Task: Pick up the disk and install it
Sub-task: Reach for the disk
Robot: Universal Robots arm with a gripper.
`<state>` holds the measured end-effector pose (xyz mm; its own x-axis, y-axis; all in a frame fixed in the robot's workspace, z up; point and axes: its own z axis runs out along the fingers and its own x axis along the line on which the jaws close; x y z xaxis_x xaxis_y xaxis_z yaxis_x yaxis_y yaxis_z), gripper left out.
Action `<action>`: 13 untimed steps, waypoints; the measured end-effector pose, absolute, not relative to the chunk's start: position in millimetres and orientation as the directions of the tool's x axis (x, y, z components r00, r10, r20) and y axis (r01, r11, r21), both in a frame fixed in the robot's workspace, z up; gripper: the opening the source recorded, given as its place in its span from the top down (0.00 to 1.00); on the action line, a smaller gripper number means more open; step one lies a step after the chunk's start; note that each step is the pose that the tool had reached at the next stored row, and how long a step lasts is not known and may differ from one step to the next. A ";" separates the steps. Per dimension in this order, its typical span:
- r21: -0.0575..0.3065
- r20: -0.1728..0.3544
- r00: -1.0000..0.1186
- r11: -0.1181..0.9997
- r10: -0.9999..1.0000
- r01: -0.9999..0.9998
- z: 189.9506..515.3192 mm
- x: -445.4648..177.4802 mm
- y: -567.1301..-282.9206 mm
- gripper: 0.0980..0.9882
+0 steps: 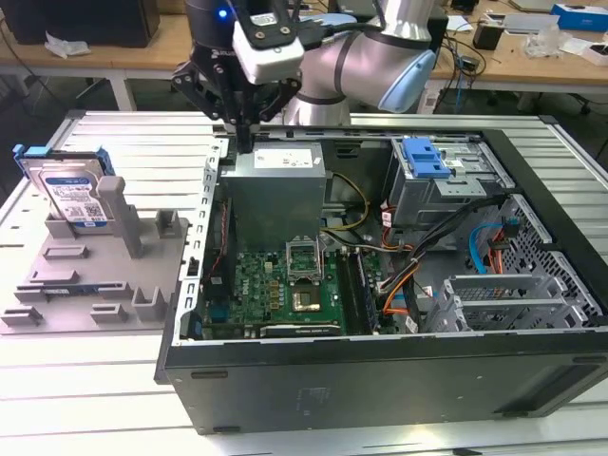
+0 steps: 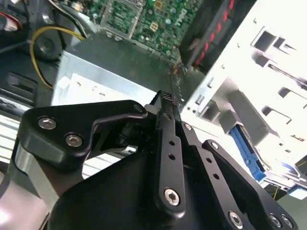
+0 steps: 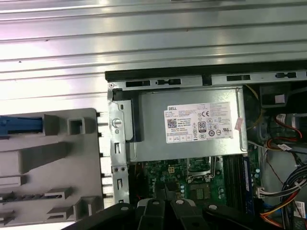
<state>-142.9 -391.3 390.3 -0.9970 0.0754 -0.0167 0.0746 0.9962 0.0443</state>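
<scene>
**Exterior view**
- Gripper (image 1: 244, 142): fingers are pressed together and nothing is pinched. It is hung just above a corner of the open computer case (image 1: 380, 385), over the power supply (image 1: 275, 185).
- Disk (image 1: 69, 195): not yet picked up. It is stood on edge in a grey holder (image 1: 104, 285), well apart from the fingers, toward the exterior view's left. It is judged to be propped this way so that its edges are left free for a pinch.
- Drive cage with blue bracket (image 1: 425, 157): well apart from the fingers, on the opposite side. The case is laid flat with its panel off, judged so that the cage can be reached from above.

**Second wrist view**
- Fingertips (image 2: 165, 98): closed pad to pad. The power supply (image 2: 96, 76) is recorded beneath them and the motherboard (image 2: 144, 19) beyond.

**First wrist view**
- Power supply (image 3: 192, 124): recorded ahead of the fingers.
- Grey holder (image 3: 53, 158): recorded beside the power supply.
- Disk (image 3: 17, 125): a blue strip at the holder's edge is judged to be its carrier.
</scene>
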 end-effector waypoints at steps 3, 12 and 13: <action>0.044 -0.015 -0.997 0.996 0.075 0.075 389.2 -154.8 -385.1 0.99; 0.044 -0.012 -0.997 0.996 0.075 0.075 385.8 -200.0 -369.0 0.99; 0.044 -0.012 -0.997 0.996 0.075 0.075 385.5 -204.5 -368.3 0.99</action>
